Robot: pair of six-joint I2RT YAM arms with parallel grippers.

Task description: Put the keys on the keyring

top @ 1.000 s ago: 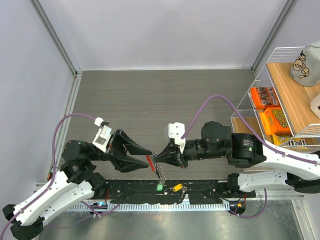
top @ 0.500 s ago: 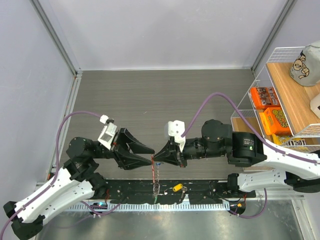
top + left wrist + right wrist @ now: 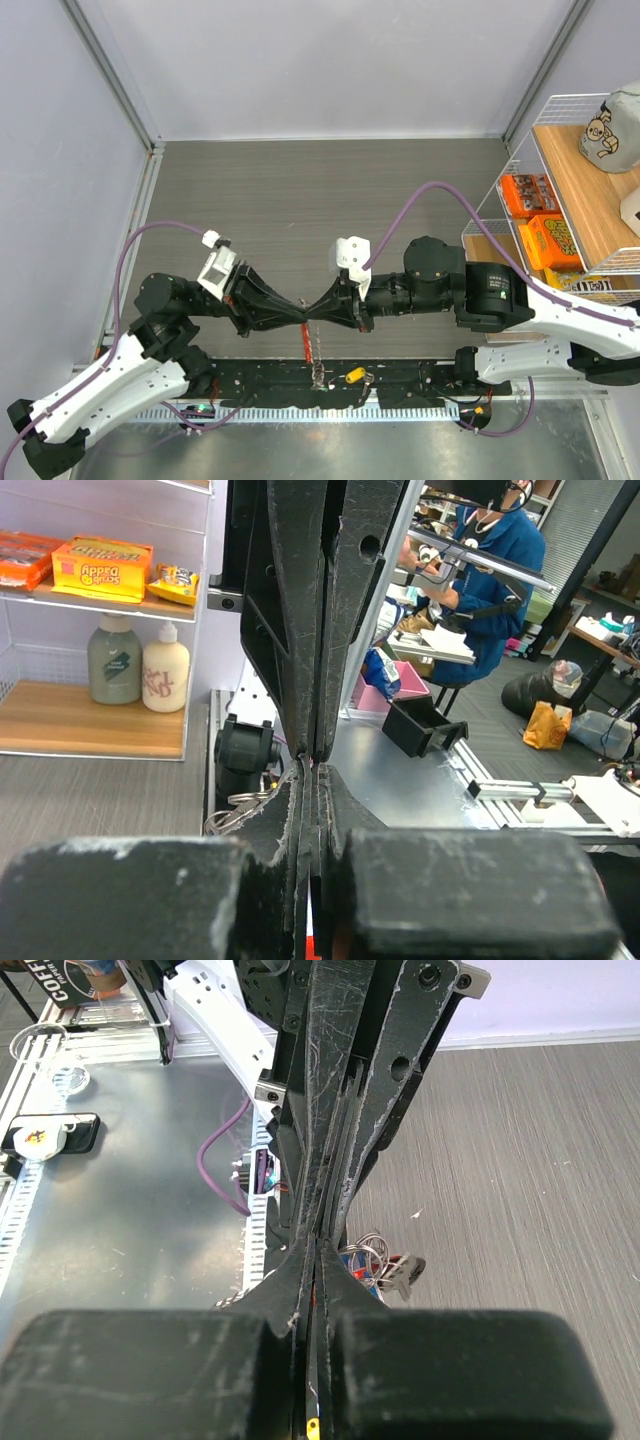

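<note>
Top external: keyring (image 3: pixel 317 368) lengthwise near-far, free end nearward.

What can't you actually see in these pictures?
Top view: what the left gripper and right gripper pinch where their tips meet; too small.
Top view: whether the red tag sits on the keyring chain; too small.
Right wrist view: most of the keys, tucked behind the fingers.

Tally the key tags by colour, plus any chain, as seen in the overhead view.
Red tag: 1
Yellow tag: 1
Chain: 1
Total: 3
No green or blue tag can be made out from above.
</note>
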